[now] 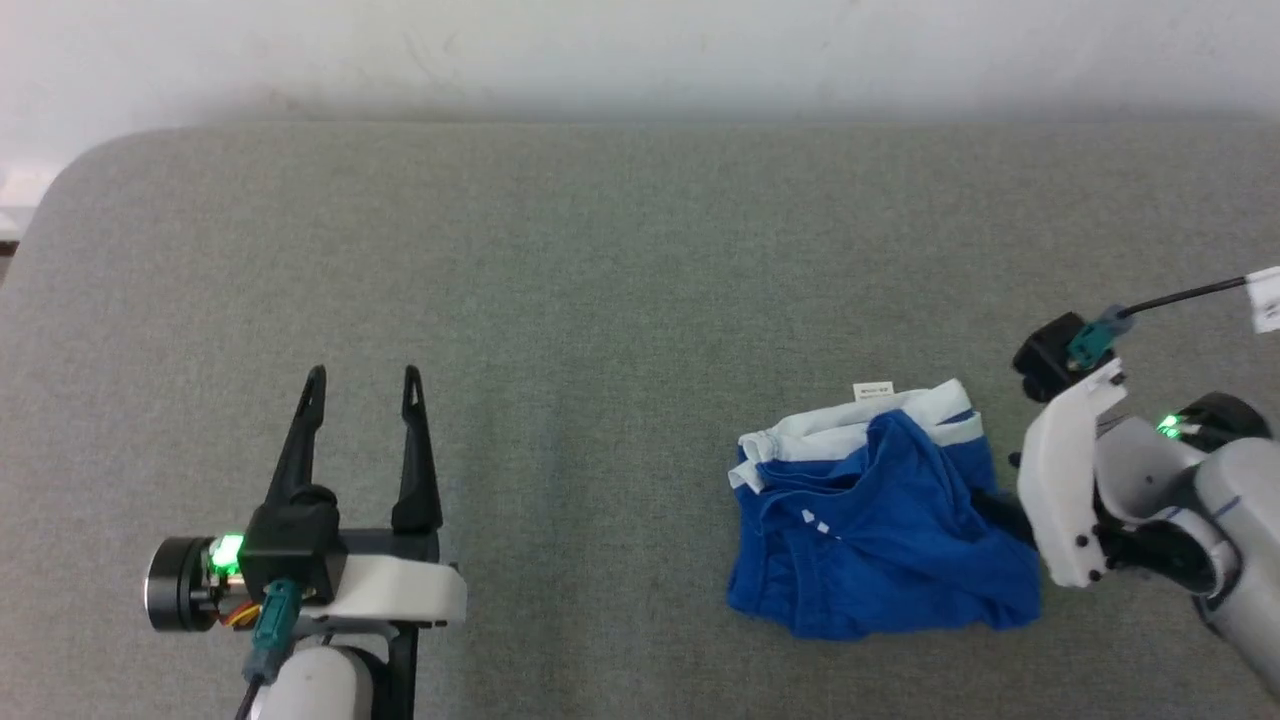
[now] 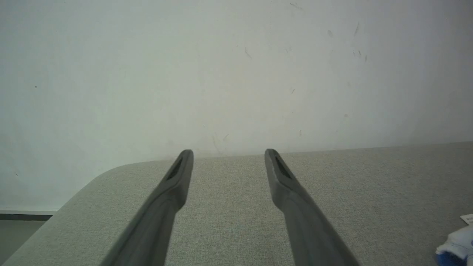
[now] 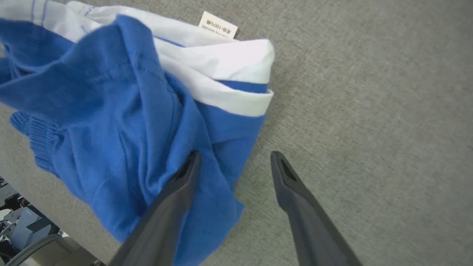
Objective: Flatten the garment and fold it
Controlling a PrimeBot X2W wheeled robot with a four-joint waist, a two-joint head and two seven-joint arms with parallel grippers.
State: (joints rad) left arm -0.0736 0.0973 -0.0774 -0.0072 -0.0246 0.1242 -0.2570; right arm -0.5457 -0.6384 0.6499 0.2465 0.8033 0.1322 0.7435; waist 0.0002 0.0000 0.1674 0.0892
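The garment point(image 1: 880, 520) is a crumpled royal-blue pair of shorts with white bands along its far side and a small white tag point(image 1: 872, 391). It lies bunched on the grey surface, right of centre. My right gripper point(image 3: 235, 155) is open at the garment's point(image 3: 122, 111) right edge. One finger is over the blue cloth and the other over bare surface; I cannot tell whether they touch. In the head view its white wrist point(image 1: 1065, 480) partly hides the fingers. My left gripper point(image 1: 365, 375) stands open and empty at the lower left, far from the cloth. The left wrist view shows that gripper point(image 2: 229, 152) and a garment corner point(image 2: 456, 244).
The grey padded table point(image 1: 560, 260) has a rounded far-left corner and meets a white wall point(image 1: 640, 50) at the back. A black cable point(image 1: 1185, 296) runs off the right arm. The table's near edge and some equipment below it point(image 3: 22, 229) show in the right wrist view.
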